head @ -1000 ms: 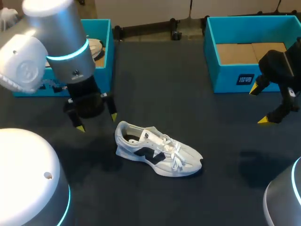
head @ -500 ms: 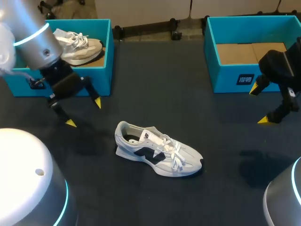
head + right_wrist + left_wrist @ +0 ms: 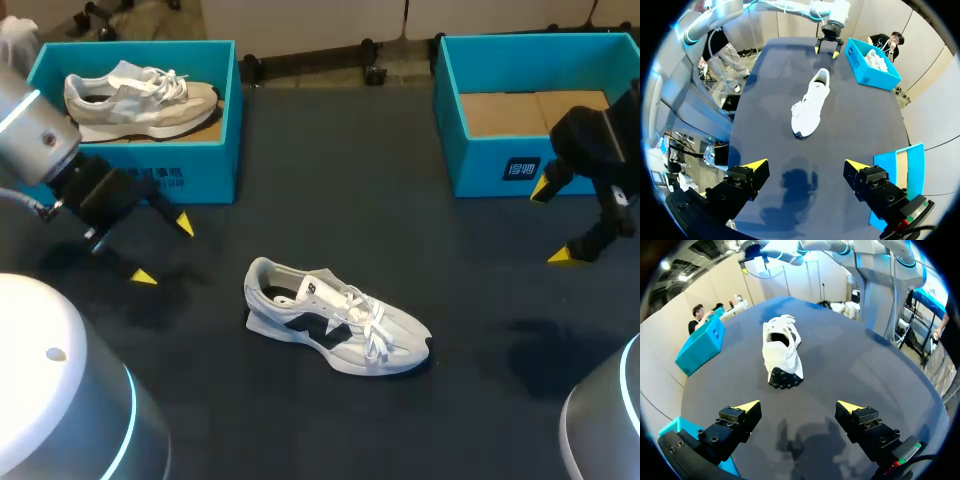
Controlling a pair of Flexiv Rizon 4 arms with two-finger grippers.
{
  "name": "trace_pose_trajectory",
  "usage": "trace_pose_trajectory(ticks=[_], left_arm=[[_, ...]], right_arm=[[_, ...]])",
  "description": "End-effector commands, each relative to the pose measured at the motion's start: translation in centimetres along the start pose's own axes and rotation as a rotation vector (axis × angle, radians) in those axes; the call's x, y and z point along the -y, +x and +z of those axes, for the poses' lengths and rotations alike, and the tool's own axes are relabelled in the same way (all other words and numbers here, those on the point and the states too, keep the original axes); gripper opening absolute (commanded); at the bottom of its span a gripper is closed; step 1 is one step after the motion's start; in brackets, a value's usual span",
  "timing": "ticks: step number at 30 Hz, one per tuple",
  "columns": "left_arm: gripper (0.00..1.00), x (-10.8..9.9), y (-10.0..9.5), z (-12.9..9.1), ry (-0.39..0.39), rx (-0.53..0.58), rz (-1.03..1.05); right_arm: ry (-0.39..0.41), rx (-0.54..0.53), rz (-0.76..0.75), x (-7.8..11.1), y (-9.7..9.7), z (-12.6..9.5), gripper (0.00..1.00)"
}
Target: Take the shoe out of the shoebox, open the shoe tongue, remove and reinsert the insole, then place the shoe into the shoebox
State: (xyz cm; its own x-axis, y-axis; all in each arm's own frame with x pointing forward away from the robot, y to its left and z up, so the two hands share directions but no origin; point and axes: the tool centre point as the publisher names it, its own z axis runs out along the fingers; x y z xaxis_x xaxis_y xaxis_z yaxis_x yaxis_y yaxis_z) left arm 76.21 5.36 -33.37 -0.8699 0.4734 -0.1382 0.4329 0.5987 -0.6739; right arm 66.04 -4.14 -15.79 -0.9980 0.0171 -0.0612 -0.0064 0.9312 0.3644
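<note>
A white shoe (image 3: pixel 335 317) with dark side marks lies on its sole in the middle of the dark table, toe toward the right; it also shows ahead of the fingers in both wrist views, shoe (image 3: pixel 781 353) and shoe (image 3: pixel 810 104). My left gripper (image 3: pixel 163 250) hangs open and empty to the shoe's left, in front of the left blue shoebox (image 3: pixel 200 175), which holds a second pale shoe (image 3: pixel 140 101). My right gripper (image 3: pixel 555 222) stands open and empty at the right, before the right blue shoebox (image 3: pixel 500 165), whose cardboard floor is bare.
Both boxes stand along the table's far edge, with open dark tabletop (image 3: pixel 340 180) between them. My other arm's gripper (image 3: pixel 829 44) is seen beyond the shoe in the right wrist view. Arm housings fill the near corners of the head view.
My left arm has drawn back to the left and away from the shoe, uncovering the left shoebox and the shoe in it. The right arm and the white shoe have stayed put.
</note>
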Motion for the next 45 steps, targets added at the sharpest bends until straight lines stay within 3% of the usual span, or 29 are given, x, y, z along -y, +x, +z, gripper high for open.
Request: trace_pose_trajectory(ticks=[1, 18, 31, 45], left_arm=[[1.00, -0.9, 1.0, 0.4, 0.067, 0.089, -0.038], [1.00, -3.0, 2.8, 1.0, 0.374, 0.316, -0.249], [1.00, -4.9, 4.0, 2.1, 0.413, 0.380, -0.335], [1.00, -4.9, 4.0, 2.1, 0.413, 0.380, -0.335]], right_arm=[[0.003, -0.005, 0.000, -0.1, -0.2, 0.1, 1.00], [0.003, -0.005, 0.000, -0.1, -0.2, 0.1, 1.00], [0.003, -0.005, 0.000, -0.1, -0.2, 0.1, 1.00], [0.003, -0.005, 0.000, -0.1, -0.2, 0.1, 1.00]])
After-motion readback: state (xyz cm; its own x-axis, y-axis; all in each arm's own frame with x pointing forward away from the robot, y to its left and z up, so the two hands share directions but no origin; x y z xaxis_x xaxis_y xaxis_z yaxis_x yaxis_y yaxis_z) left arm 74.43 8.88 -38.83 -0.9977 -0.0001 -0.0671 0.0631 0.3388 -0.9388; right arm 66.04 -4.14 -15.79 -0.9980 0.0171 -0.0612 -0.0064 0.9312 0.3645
